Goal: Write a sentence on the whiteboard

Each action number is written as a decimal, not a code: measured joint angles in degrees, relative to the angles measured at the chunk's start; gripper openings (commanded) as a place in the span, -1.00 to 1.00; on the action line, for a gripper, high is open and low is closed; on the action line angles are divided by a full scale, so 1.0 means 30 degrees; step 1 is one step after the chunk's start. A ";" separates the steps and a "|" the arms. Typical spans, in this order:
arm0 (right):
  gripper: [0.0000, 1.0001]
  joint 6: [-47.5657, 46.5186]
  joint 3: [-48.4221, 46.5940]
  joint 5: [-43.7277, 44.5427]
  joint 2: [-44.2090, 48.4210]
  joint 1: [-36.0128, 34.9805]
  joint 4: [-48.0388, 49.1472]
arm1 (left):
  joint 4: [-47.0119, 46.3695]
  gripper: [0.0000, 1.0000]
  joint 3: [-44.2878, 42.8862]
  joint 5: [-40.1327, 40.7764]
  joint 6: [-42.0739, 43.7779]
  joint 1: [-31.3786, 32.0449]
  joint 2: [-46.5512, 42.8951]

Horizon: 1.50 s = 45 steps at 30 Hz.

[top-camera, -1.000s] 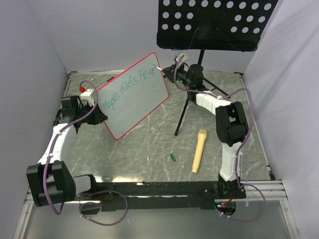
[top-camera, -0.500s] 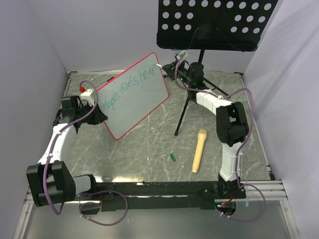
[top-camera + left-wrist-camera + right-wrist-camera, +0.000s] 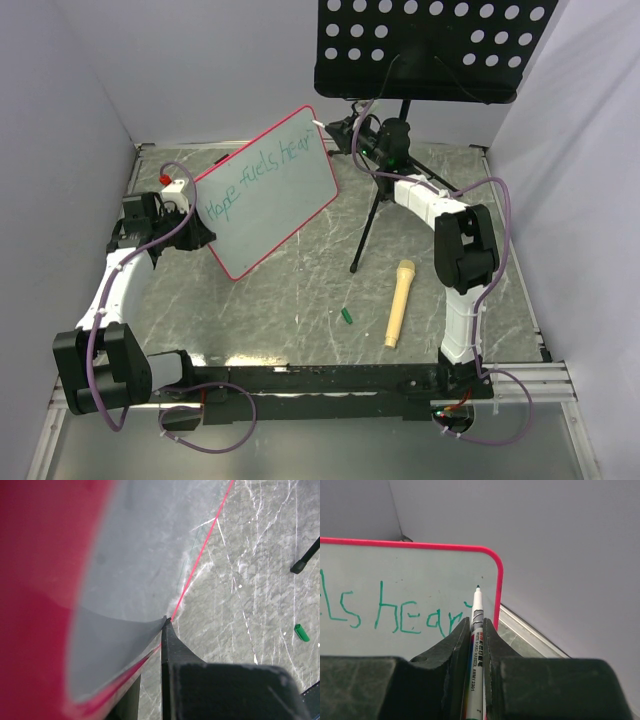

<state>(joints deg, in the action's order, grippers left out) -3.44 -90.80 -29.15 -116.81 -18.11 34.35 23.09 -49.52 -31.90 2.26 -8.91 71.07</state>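
While my left tool [image 3: 196,237] clamps one edge of the whiteboard [image 3: 272,205], propping it tilted over the desk [image 3: 300,290] at left-centre, my right tool [image 3: 472,627] pinches the marker [image 3: 477,601], its tip by the unfinished far-right end of the sentence [image 3: 255,172], ready to write.

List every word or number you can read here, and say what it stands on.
"Hope fuels hear" in teal handwriting on the whiteboard.
"WHITE BOARD MARKER" printed on the marker.
"2301" ends a second printed line on the marker; the word before it is too small to read.
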 measured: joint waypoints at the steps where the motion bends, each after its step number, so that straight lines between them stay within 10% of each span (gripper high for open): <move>1: -1.00 -0.0007 -0.0029 0.0000 -0.0007 0.0000 -0.0036 | 0.0000 -0.98 0.0000 0.0000 0.0000 0.0000 0.0000; 45: -1.00 -0.0379 -0.0605 -0.0510 -0.0568 -0.0044 -0.1319 | -0.0007 -0.98 0.0000 0.0000 0.0000 0.0000 0.0000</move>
<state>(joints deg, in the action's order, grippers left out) -4.58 -92.62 -30.68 -118.52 -18.24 30.39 23.07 -49.52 -31.90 2.26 -8.91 71.07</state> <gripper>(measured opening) 0.193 0.194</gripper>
